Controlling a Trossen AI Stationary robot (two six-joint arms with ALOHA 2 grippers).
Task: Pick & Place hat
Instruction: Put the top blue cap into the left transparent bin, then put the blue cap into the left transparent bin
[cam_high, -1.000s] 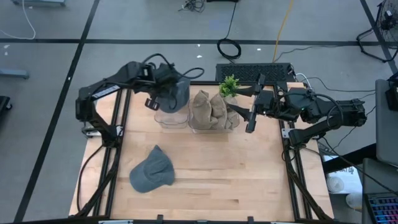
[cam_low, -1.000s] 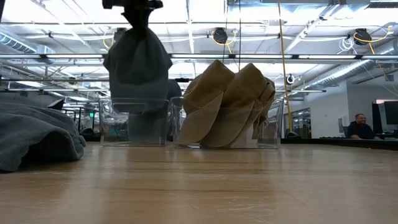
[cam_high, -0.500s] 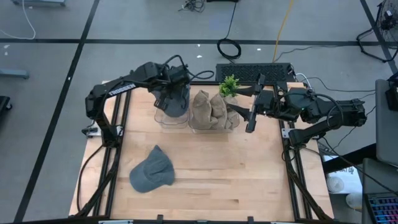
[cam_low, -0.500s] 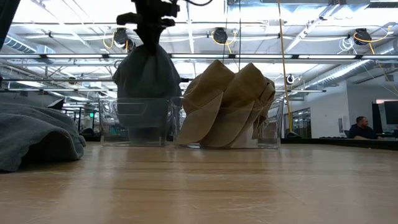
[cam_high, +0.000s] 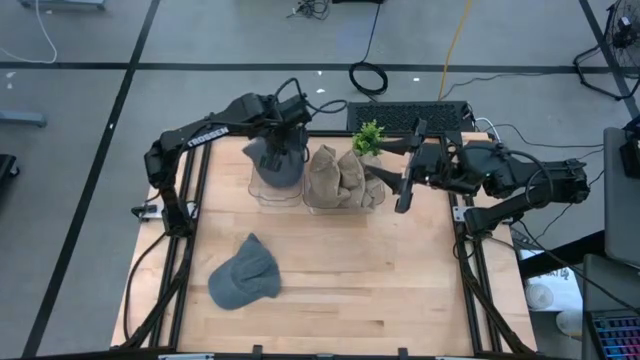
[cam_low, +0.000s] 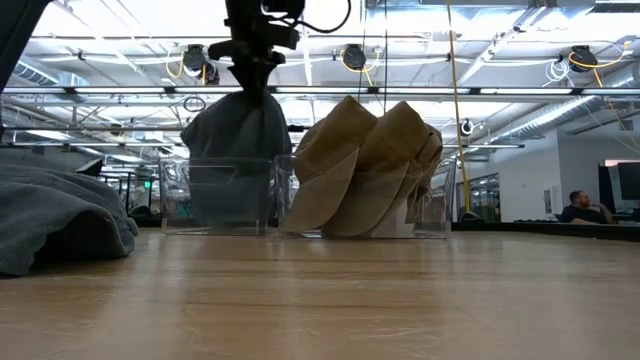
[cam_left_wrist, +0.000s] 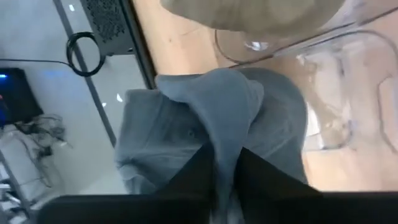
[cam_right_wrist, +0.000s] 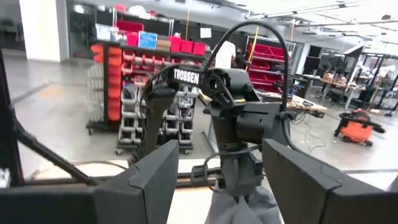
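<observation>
Left gripper (cam_high: 283, 133) has a grey hat (cam_high: 276, 162) by a bunched fold at its crown, fingers (cam_left_wrist: 202, 171) opening to let go of the cloth, as the hat hangs straight below them and drops partly into the clear bin (cam_low: 215, 195) underneath. Pinching the top likely keeps the cloth narrow enough to pass the bin's mouth. Tan hats (cam_high: 342, 176) fill the neighbouring clear bin (cam_low: 425, 210) beside the fingers. A second grey hat (cam_high: 243, 275) lies on the table (cam_high: 380, 270), well apart. Right gripper (cam_high: 404, 188) waits beside the tan hats, fingers (cam_right_wrist: 152, 171) spread, holding nothing.

grey hat (cam_high: 275, 160) | bunched, hanging into clear bin (cam_high: 276, 188)
</observation>
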